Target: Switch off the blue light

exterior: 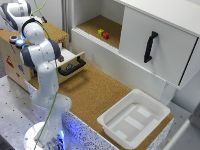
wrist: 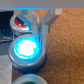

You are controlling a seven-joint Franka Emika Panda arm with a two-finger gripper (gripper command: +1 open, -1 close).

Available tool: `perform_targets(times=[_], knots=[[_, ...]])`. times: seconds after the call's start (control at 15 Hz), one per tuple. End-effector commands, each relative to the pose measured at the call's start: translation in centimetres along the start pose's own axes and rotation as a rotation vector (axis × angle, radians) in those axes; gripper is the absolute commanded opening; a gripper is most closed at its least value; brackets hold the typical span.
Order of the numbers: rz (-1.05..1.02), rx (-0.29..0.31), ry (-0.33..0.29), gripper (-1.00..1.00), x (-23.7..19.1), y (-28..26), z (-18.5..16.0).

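The blue light [wrist: 27, 50] is a round puck with a dark rim and a bright pale-blue glowing top. It sits on the wooden box [exterior: 12, 62] at the exterior view's left. My gripper [wrist: 40, 34] hangs just above the lamp's edge, its two fingers [wrist: 34, 22] drawn together with nothing between them. In the exterior view the gripper [exterior: 21, 41] is largely hidden behind the arm, with a blue glow [exterior: 20, 43] beneath it.
A red-topped button [wrist: 19, 22] and a green one [wrist: 31, 80] flank the blue lamp. A button with a reddish-brown ring [exterior: 13, 37] shows on the box. An open drawer with a black handle [exterior: 72, 66] lies left of centre in the exterior view; a white bin [exterior: 135, 117] and a cabinet door [exterior: 152, 42] lie toward its right.
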State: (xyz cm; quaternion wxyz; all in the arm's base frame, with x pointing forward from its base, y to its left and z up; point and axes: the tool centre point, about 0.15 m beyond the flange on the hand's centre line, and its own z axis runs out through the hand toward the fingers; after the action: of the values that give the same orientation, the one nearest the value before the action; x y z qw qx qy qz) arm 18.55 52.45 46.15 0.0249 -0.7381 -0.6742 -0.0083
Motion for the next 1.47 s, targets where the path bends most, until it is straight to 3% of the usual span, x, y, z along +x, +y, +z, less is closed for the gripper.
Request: perform_targets(times=[0.0,0.13,0.33,0.6,0.87,1.2,1.4], knots=[[-0.017,-0.065,-0.109,-1.0,-0.4,-0.9,-1.4],[-0.017,-0.12,-0.116,-1.0,-0.3,-1.1,-3.1],[-0.068,-0.124,-0.152,-1.0,0.3,-2.4,-4.0],[-0.093,-0.079,-0.167,-1.0,0.6,-2.4,-3.0],[-0.114,-0.08,-0.172,-1.0,1.3,-0.6,-1.4],[-0.169,-0.048,-0.226,-1.0,2.0,0.3,1.7],[-0.163,-0.076,-0.241,-1.0,1.8,0.2,0.4]])
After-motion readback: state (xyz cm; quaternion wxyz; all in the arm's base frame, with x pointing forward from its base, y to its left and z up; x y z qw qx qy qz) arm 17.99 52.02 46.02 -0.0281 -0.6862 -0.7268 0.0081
